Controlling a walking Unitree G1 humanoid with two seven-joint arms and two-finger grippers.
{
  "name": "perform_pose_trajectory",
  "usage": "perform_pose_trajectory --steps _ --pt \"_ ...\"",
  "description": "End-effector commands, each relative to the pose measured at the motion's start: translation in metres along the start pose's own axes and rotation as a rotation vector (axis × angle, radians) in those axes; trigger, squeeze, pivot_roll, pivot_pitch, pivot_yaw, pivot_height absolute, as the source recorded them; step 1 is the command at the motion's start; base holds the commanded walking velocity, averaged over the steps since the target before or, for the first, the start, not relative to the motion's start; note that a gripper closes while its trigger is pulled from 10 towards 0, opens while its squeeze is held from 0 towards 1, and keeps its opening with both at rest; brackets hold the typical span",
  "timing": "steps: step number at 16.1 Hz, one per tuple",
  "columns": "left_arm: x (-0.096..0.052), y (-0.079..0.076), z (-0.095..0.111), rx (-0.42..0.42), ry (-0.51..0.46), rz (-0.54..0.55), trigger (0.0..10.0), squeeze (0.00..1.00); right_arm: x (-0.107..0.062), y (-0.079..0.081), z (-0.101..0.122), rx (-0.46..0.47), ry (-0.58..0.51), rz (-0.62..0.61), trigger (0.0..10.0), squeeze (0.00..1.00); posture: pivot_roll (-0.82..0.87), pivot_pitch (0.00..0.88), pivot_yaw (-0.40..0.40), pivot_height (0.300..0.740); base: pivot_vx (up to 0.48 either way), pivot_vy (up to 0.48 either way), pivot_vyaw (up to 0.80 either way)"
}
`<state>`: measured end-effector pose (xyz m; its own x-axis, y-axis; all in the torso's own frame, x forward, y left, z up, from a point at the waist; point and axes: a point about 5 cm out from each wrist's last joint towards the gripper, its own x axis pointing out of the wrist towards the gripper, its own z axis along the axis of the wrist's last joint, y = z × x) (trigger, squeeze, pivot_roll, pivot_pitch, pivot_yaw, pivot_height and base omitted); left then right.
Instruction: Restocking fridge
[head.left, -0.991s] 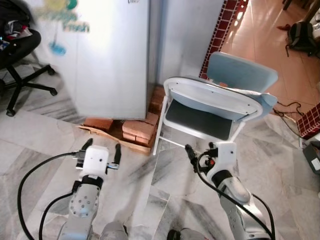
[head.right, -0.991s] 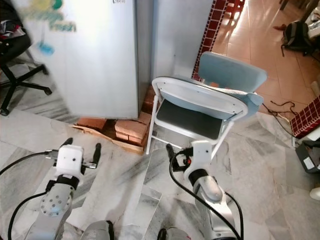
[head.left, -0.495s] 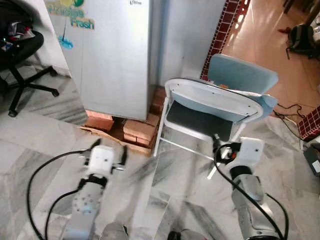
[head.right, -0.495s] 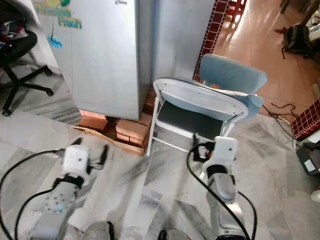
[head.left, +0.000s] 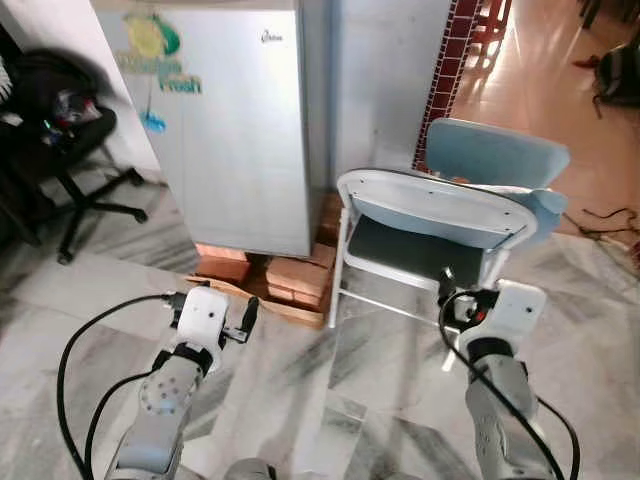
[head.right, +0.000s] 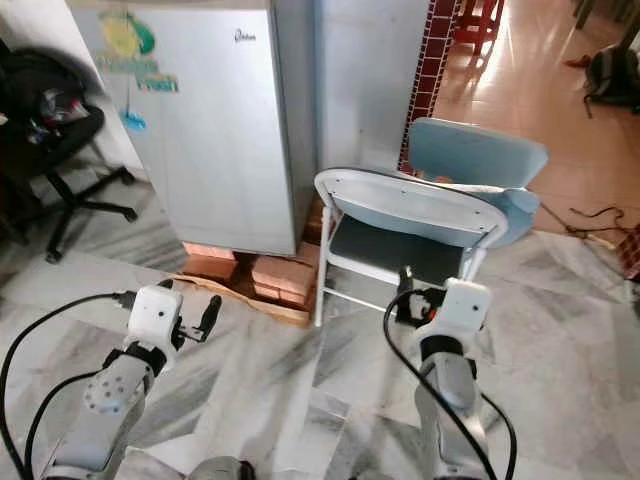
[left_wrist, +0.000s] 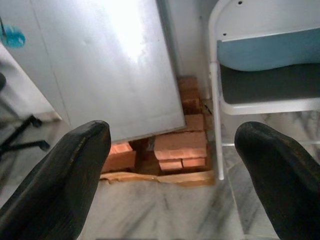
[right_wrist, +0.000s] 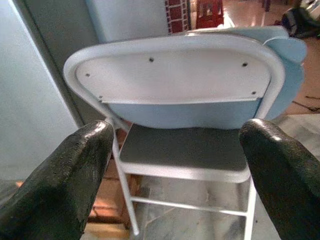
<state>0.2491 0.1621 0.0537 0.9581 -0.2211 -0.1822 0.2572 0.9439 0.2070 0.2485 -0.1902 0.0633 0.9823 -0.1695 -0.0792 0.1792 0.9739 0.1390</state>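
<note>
A small silver fridge (head.left: 240, 130) stands with its door shut, a green and blue sticker near the top, raised on red bricks (head.left: 285, 275). To its right is a white folding chair (head.left: 430, 205) with a dark seat. My left gripper (head.left: 212, 302) is held low over the marble floor in front of the bricks, open and empty. In the left wrist view its fingers (left_wrist: 65, 185) frame the fridge door and bricks. My right gripper (head.left: 480, 290) is held in front of the chair, open and empty. Its fingers (right_wrist: 70, 180) frame the chair's back and seat.
A black office chair (head.left: 70, 140) with things piled on it stands left of the fridge. A red-tiled column (head.left: 458, 55) rises behind the folding chair. A dark backpack (head.left: 618, 75) lies on the orange floor at far right. Black cables trail from both arms.
The camera has tilted up, so more of the fridge door and its sticker shows. My right gripper has swung to the right, in front of the chair. Both stay open.
</note>
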Motion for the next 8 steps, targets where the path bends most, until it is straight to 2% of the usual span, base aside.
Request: perform_pose_trajectory --steps 1,3,5,8 --pt "-0.0014 0.0027 0.0026 0.011 -0.011 0.030 10.0 0.00 -0.0049 -0.0019 0.0048 -0.008 -0.030 -0.011 10.0 0.00 0.07 0.030 0.062 0.740 0.000 0.000 0.00" --pt "-0.0030 0.0014 0.0012 -0.025 -0.009 0.088 10.0 0.00 -0.0078 -0.0053 0.0041 -0.017 -0.024 -0.010 10.0 0.00 0.06 0.024 0.042 0.740 0.000 0.000 0.00" --pt "-0.0012 -0.0025 0.0046 -0.010 -0.029 0.097 10.0 0.00 -0.0055 -0.0069 0.0032 -0.039 -0.016 -0.001 10.0 0.00 0.07 0.019 0.020 0.740 0.000 -0.124 0.00" --pt "-0.0033 0.0036 0.0058 -0.017 -0.026 0.139 10.0 0.00 -0.0024 -0.0036 0.0013 -0.044 -0.003 0.015 10.0 0.00 0.08 0.043 0.023 0.740 0.000 0.480 0.00"
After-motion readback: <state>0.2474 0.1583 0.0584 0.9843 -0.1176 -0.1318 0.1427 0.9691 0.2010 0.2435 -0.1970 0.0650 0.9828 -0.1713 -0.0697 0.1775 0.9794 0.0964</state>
